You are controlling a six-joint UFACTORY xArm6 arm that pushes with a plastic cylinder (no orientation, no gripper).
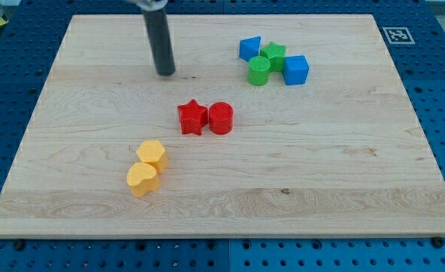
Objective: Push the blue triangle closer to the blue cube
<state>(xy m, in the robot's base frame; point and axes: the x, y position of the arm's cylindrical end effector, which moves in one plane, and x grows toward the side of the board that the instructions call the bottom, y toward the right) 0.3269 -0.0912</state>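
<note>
Pale wood is what everything is being laid out on here: a light wooden board [335, 189] sitting over a blue pegboard table [441, 91]. No claw is fitted to this rig at all, so nothing is being spread, pressed or pinched; only a dark rod is being shown, with my tip [165, 73] being held down on the board near the top edge, a bit left of centre.

The blue triangle [249, 48] is being kept up near the top edge, right of centre, well apart from my tip and off to the tip's right. It's being crowded by a green star [273, 53] just beside it on the right and a green cylinder [258, 70] just below. The blue cube [295, 69] is being parked on the far side of those two green pieces, to the right and slightly lower, so the two blue blocks are being separated by the green ones. Whether the green star is actually touching the cube can't be told for sure, though they're looking very snug.

Around the middle of the board, a red star [193, 117] and a red cylinder [220, 118] are being shown side by side, touching or nearly so. Toward the bottom left corner, a yellow hexagon and a yellow heart are being stacked diagonally against each other.
</note>
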